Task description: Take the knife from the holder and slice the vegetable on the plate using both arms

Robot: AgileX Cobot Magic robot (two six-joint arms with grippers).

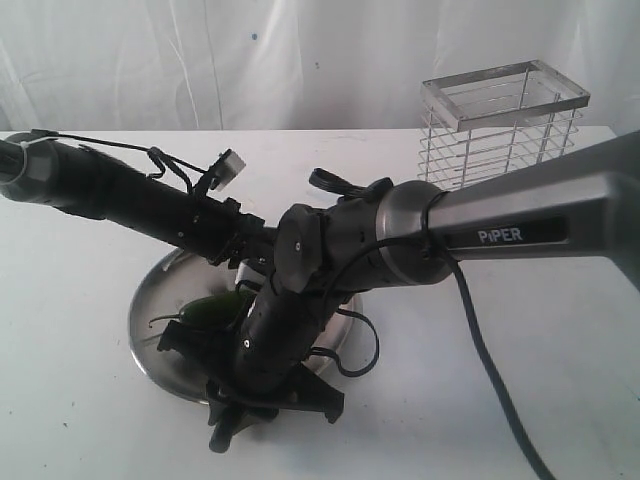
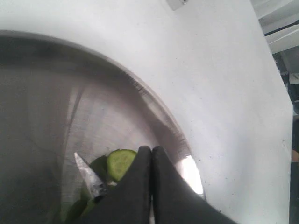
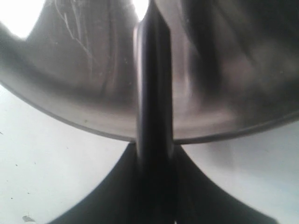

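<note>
Right gripper [image 3: 154,186]: wrist bent down over plate's near rim, jaws clamped on slim dark knife [image 3: 153,84] | Left gripper [image 2: 152,161]: black fingers pressed together beside vegetable [image 2: 119,163] | Vegetable: glossy green, cut face showing, on shiny steel plate [image 1: 150,300] | Wire holder [image 1: 500,125]: far right

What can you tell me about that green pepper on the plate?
The pepper is glossy dark green with a thin curled stem, lying on the shiny steel plate. The left wrist view shows a pale cut face, so it has been sliced. The knife tip lies against it, and the left end effector, its fingers together, presses beside it.
</note>
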